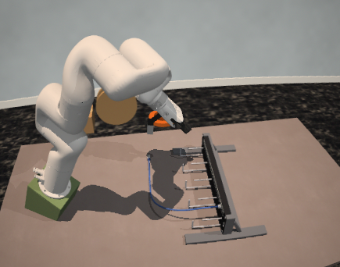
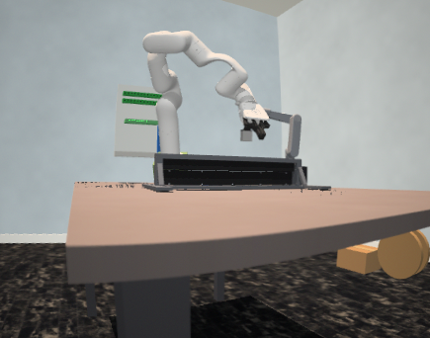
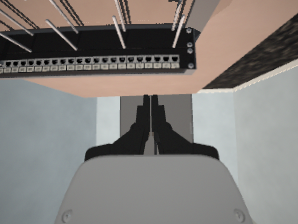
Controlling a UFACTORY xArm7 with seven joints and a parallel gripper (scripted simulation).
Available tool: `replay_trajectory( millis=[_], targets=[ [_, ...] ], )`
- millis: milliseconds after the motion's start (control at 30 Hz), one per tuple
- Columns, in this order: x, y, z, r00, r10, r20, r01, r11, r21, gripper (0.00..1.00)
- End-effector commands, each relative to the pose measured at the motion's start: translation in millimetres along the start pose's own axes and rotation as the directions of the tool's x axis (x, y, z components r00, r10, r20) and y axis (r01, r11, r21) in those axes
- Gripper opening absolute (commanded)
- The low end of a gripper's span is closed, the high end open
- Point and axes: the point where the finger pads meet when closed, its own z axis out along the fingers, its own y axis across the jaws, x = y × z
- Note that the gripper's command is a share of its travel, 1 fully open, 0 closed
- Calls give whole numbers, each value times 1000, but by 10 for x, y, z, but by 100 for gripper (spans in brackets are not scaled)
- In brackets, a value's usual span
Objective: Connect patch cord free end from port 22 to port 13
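My gripper (image 1: pixel 187 129) (image 2: pixel 262 135) (image 3: pixel 150 103) is shut and empty, above the table near the far end of the rack. The rack (image 1: pixel 219 176) (image 2: pixel 226 157) (image 3: pixel 105 42) stands upright on its feet. The blue patch cord (image 1: pixel 150 183) runs from a port near the rack's near end in a curve over the table. Its free end (image 1: pixel 148 156) lies away from the rack, to the left of the gripper in the top view. The wrist view shows the port row (image 3: pixel 100 63) with white plates, numbers unreadable; the cord is out of that view.
Several thin metal rods (image 1: pixel 196 187) (image 3: pixel 119 32) stick out from the rack's port side. The rack's near foot (image 1: pixel 226 235) lies on the table (image 1: pixel 109 242). The table's far edge is close below the gripper. An orange object (image 1: pixel 160 122) is beyond that edge.
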Motion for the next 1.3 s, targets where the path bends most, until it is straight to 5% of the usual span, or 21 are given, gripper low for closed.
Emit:
replay_trajectory(
  millis=[0, 267, 667, 1267],
  targets=[
    [-22, -11, -343, 1000, 3, 1, -3, 1000, 2, 0],
    [-22, -10, -629, 1000, 3, 1, -3, 1000, 2, 0],
    [-21, -49, -643, 1000, 3, 1, -3, 1000, 2, 0],
    [-19, -729, -644, 1000, 3, 1, -3, 1000, 2, 0]
  ],
)
